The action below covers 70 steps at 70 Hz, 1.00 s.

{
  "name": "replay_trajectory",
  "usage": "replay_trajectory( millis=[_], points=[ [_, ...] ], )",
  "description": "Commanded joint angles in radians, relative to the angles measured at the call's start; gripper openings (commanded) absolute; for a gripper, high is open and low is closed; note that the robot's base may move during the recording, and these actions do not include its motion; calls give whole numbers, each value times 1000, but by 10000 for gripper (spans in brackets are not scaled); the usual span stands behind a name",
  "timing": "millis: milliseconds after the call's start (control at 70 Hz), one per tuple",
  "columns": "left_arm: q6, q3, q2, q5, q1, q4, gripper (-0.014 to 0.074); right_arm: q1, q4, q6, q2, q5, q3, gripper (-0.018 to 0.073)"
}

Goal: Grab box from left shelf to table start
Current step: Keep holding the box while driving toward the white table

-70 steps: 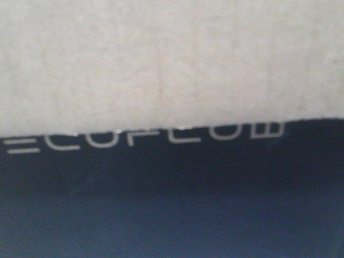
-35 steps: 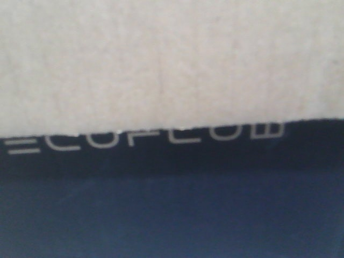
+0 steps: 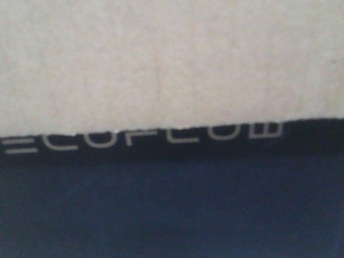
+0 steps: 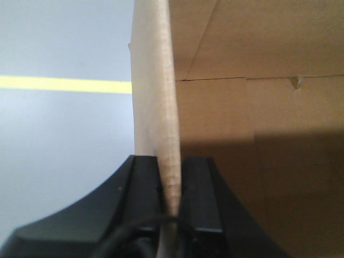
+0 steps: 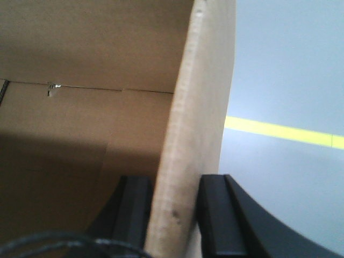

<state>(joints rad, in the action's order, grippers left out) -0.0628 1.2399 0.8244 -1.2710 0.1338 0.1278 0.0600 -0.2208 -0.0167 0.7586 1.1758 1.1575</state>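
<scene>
The box (image 3: 172, 64) fills the front view, right up against the camera: pale cardboard above, black panel (image 3: 172, 215) below. The white lettering (image 3: 145, 140) runs left to right with its tops cut off by the cardboard edge, so the long side lies across the scene. The left gripper (image 4: 169, 185) is clamped on the box's left wall, one black finger (image 4: 141, 177) on each face. The right gripper (image 5: 173, 209) pinches the right wall the same way. Both walls run straight away from the wrists. Beyond them lies grey floor (image 4: 59, 140) with a yellow line (image 4: 64, 83).
</scene>
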Motion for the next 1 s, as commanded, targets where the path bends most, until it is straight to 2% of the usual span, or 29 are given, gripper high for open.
replay_trajectory(
  millis=[0,985],
  points=[
    [11,30,-5,47,10,35,-104,-1,-43,-7,-5,-113,36,59],
    [11,30,-5,47,10,35,-104,-1,-43,-7,-5,-112,36,59]
  ],
)
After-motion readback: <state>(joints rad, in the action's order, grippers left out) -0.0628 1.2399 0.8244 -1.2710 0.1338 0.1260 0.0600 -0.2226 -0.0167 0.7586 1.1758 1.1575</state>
